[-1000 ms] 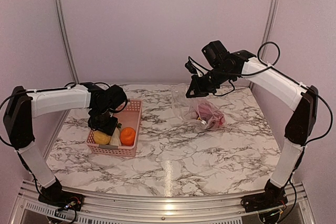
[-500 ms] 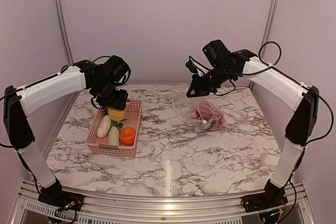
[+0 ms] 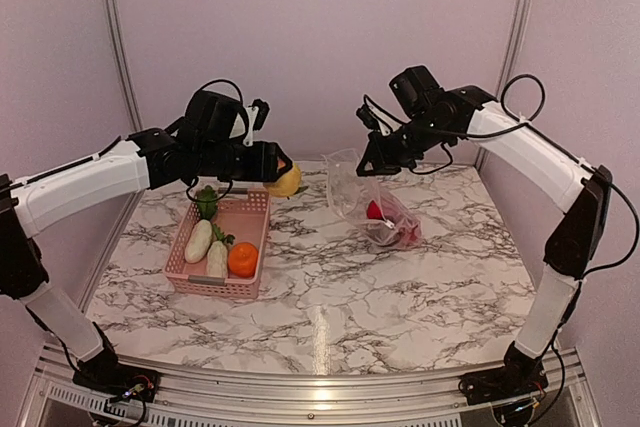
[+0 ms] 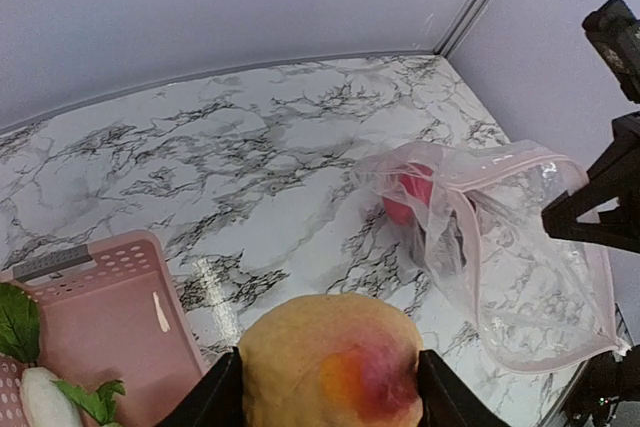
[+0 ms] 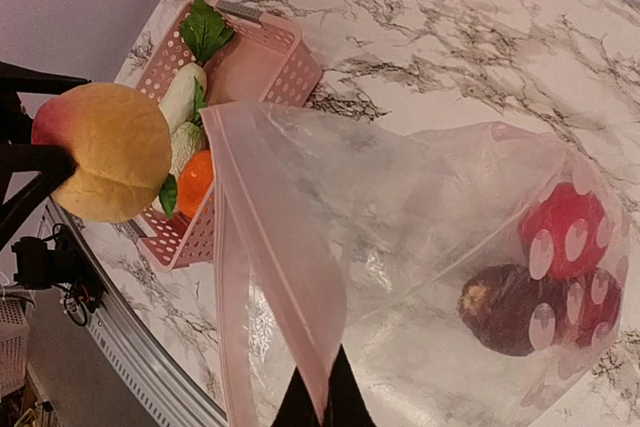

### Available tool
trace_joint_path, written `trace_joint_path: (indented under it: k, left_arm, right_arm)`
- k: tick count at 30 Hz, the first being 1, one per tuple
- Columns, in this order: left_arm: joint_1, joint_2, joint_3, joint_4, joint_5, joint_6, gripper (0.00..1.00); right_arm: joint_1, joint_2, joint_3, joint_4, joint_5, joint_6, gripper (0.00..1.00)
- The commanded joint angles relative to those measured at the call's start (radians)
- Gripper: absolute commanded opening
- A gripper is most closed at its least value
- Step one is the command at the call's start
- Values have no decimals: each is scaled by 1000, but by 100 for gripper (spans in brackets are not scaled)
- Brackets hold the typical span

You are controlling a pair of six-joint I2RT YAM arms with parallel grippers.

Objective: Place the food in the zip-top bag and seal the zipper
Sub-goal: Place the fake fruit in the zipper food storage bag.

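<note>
Top external view, centre: left gripper [image 3: 277, 173] pinches the yellow fruit [image 3: 290, 185], right gripper [image 3: 363, 168] clamps the zip-top bag [image 3: 346, 193] by its rim — a sagging mouth could bounce the fruit out.

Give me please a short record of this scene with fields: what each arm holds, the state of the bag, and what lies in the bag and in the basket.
left jaws: shut on the yellow-orange toy fruit, held in the air between basket and bag
right jaws: shut on the mouth edge of the zip-top bag, holding it up and open
zipper: not sealed
in the bag: red pieces, dark brown piece
in the pink basket: two white radishes, orange, green leaf
</note>
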Motion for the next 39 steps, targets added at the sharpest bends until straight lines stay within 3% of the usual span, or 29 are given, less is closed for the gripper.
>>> trace_joint_path:
  k: [1,8,21,27,31,34,39]
  left_arm:
    - [-19,-87,-80,396,146,-50,47]
    - [-61,-78,-95,616,227,-109,47]
    - [-96,35,-91,760,204,-158,46]
    - [-109,74,-61,659,120,-113,46]
    - [-115,102,-24,506,-58,-92,48]
    - [-115,131,5,400,-158,-93,56]
    - [-120,158,36,410,-167,-86,71]
  right_arm:
    - [7,-15,75,-18,-10,15,0]
    - [8,-17,105,-27,-24,29,0]
    - [8,10,227,-55,-81,72,0]
    - [6,13,215,-42,-83,81,0]
    - [7,12,193,-23,-81,84,0]
    - [7,10,179,-9,-83,88,0]
    - [7,17,163,5,-96,89,0]
